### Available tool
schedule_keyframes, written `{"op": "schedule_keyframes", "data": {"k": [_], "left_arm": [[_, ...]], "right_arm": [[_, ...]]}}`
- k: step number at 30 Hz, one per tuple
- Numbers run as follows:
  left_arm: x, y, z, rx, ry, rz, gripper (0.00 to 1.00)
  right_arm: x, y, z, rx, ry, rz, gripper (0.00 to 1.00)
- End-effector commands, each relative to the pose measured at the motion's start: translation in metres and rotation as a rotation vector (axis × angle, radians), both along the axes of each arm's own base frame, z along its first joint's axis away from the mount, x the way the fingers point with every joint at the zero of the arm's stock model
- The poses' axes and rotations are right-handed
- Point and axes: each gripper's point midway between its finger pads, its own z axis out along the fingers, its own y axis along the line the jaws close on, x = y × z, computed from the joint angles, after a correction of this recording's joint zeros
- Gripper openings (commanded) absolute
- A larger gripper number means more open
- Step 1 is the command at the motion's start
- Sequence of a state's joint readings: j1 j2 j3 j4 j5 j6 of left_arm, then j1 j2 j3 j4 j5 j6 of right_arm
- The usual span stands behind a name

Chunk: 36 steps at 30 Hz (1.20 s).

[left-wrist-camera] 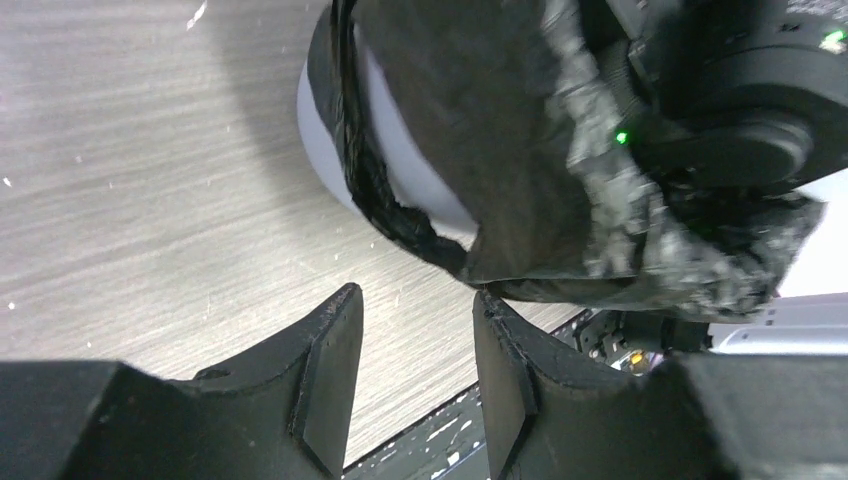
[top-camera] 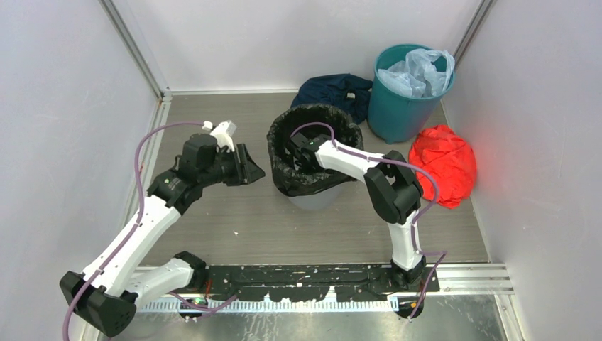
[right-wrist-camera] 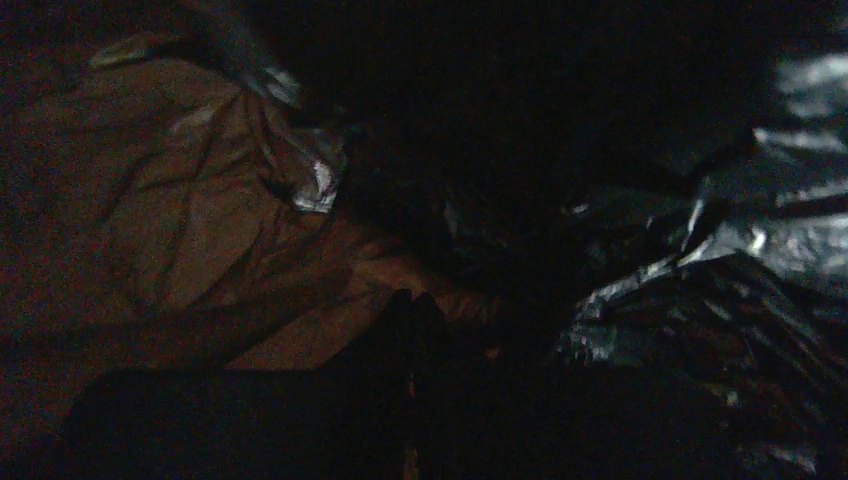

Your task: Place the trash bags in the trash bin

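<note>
Locate the trash bin at the middle of the table, directly ahead of the 2 arm bases. The trash bag sits in it as a liner: its crinkled black film covers the inside and folds outward over the whole rim, hanging part-way down the outside wall. Only the lower front of the grey wall shows below it in the top view.

Check the left gripper. It hovers just beside the left side of the bin, outside it. In the left wrist view its fingers stand apart, with bare table between them and nothing held. The hanging edge of the bag and the pale bin wall lie just beyond the fingertips, apart from them.

Check the right gripper. The right arm reaches over the rim from the right, and the gripper is down inside the bin. In the dark right wrist view its fingers are pressed together, with folds of bag film all around. You cannot tell whether any film is pinched between them.

Behind the trash bin lies a dark blue cloth. A teal bin holding a pale blue bag stands at the back right, with a red bundle just in front of it.
</note>
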State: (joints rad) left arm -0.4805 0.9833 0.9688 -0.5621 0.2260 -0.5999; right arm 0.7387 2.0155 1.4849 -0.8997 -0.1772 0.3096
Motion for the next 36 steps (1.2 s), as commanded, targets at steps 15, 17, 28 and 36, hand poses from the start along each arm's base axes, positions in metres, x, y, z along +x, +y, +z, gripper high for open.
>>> {"op": "schedule_keyframes", "data": {"k": [15,17,28,36], "left_arm": [[-0.004,0.012,0.146,-0.074,-0.288,-0.001,0.50],[-0.001,0.006,0.158,-0.094,-0.302,-0.023,0.49],[0.031,-0.062,0.183,-0.243,-0.246,-0.262,0.51],[0.037,-0.120,0.158,-0.216,-0.180,-0.377,0.50]], "right_arm": [[0.041,-0.007,0.163,0.079,-0.381,-0.050,0.35],[0.045,-0.009,0.186,0.121,-0.460,-0.076,0.35],[0.042,-0.060,0.298,0.304,-0.858,-0.284,0.46],[0.039,-0.167,0.285,0.231,-0.884,-0.613,0.52]]}}
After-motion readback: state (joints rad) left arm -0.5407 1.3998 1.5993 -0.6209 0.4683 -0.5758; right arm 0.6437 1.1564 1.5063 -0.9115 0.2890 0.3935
